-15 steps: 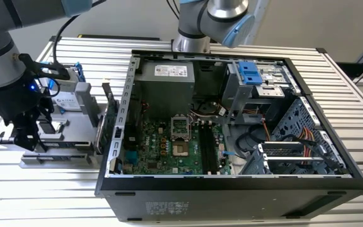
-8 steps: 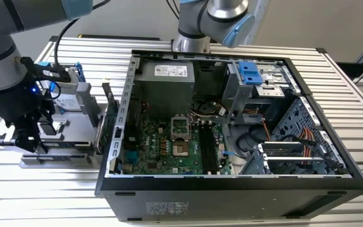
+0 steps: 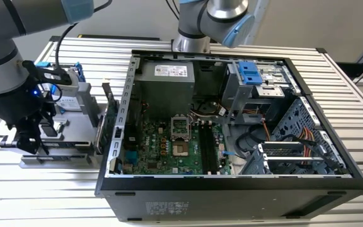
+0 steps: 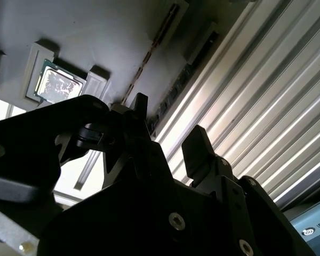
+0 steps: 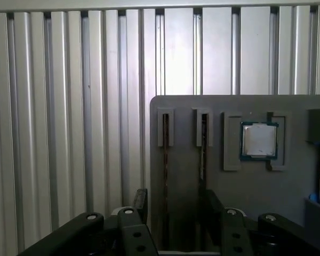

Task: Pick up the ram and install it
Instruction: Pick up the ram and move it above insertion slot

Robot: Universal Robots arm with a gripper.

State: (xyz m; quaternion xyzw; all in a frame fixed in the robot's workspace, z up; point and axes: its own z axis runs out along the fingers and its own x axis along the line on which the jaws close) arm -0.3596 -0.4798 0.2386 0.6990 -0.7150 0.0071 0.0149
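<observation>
First wrist view: tool [image 5: 176,196] was wide open, empty, over grey holder [image 5: 293,186]; ram [image 5: 203,154] stood edgewise in holder slot, between tool's fingers.

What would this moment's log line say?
hand: open, empty | position: above ram in holder | ram: not picked up

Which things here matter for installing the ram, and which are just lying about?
For the job: ram in the grey holder; gripper, open over it; open computer case.
Lying about: processor chip; expansion card beside the case.
</observation>
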